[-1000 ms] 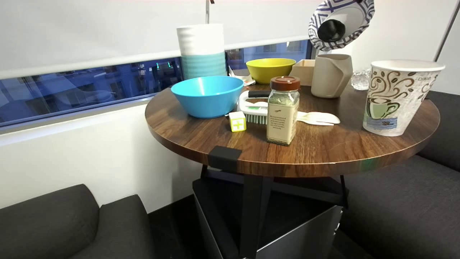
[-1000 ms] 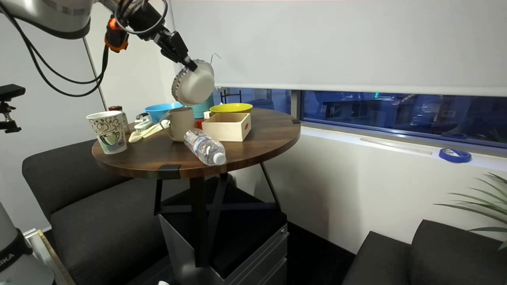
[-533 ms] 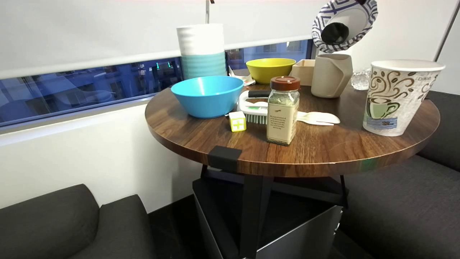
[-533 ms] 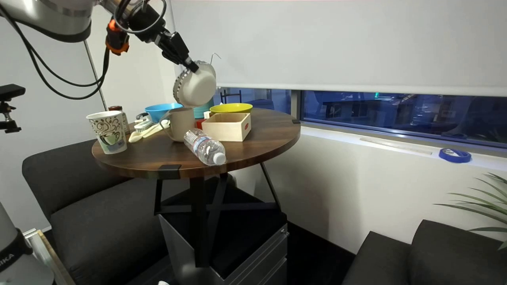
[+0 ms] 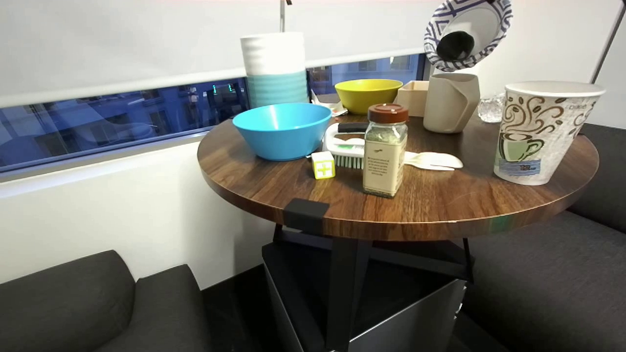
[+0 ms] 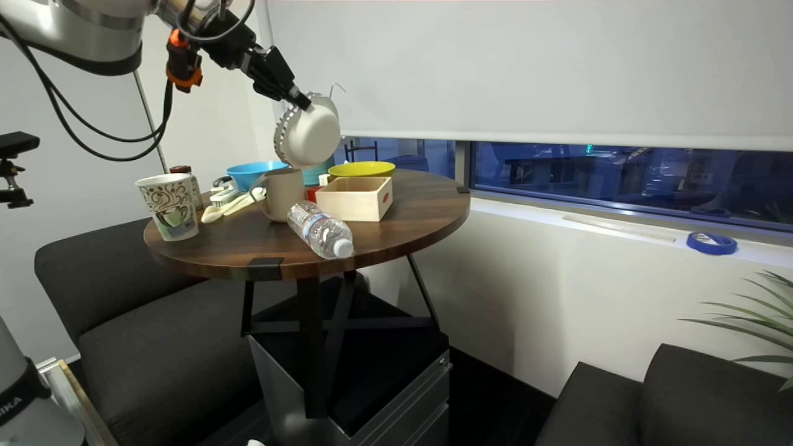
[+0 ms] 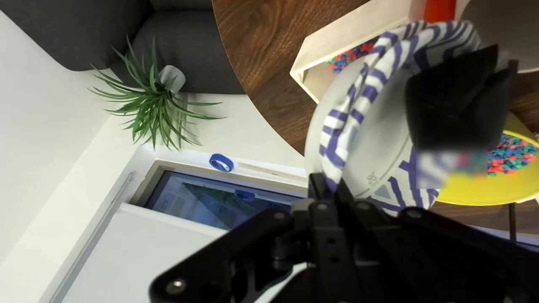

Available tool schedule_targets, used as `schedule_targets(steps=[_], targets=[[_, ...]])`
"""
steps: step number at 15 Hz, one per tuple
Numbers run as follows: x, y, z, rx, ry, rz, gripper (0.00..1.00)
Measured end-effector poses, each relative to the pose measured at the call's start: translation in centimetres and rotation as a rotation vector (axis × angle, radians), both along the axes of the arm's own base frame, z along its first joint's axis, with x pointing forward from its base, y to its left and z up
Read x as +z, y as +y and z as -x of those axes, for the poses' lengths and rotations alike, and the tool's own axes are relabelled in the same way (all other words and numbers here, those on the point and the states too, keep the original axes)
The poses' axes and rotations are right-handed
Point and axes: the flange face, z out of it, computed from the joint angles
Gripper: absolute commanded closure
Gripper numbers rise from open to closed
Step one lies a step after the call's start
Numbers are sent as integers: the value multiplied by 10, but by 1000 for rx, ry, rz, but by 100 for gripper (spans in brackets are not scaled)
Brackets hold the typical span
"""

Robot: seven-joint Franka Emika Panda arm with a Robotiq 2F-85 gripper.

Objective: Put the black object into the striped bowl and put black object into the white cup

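Note:
My gripper (image 7: 332,185) is shut on the rim of the striped bowl (image 7: 351,109), also seen in an exterior view (image 6: 302,101). The bowl, white with blue-purple stripes (image 5: 438,25), hangs steeply tilted in the air, its white underside facing an exterior view (image 6: 317,137). The squat black object (image 5: 455,45) lies inside, against the bowl's lower side; it is dark and large in the wrist view (image 7: 457,103). A plain off-white mug (image 5: 450,105) stands upright on the table just below the bowl (image 6: 285,193). A white paper cup (image 5: 544,134) with a coffee print stands apart.
Around the mug are a wooden box (image 6: 354,199), a lying water bottle (image 6: 319,229) and a yellow bowl (image 5: 369,97). A blue bowl (image 5: 282,132), spice jar (image 5: 385,151), brush (image 5: 348,149), pale utensils (image 5: 435,160) and small cube (image 5: 323,165) share the round table.
The striped bowl has shifted slightly, to the right in both exterior views, with a small change of tilt. The arm link has dropped a little. The black object stays in the bowl.

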Motion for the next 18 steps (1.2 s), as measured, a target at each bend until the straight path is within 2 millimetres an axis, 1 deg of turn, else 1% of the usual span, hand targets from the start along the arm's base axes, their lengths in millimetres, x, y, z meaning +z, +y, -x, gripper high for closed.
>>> schedule_targets(steps=[4, 11, 18], targets=[[-4, 3, 0, 15, 15, 47, 99], [-3, 5, 2, 46, 20, 135, 99], [-2, 4, 2, 63, 19, 163, 99]])
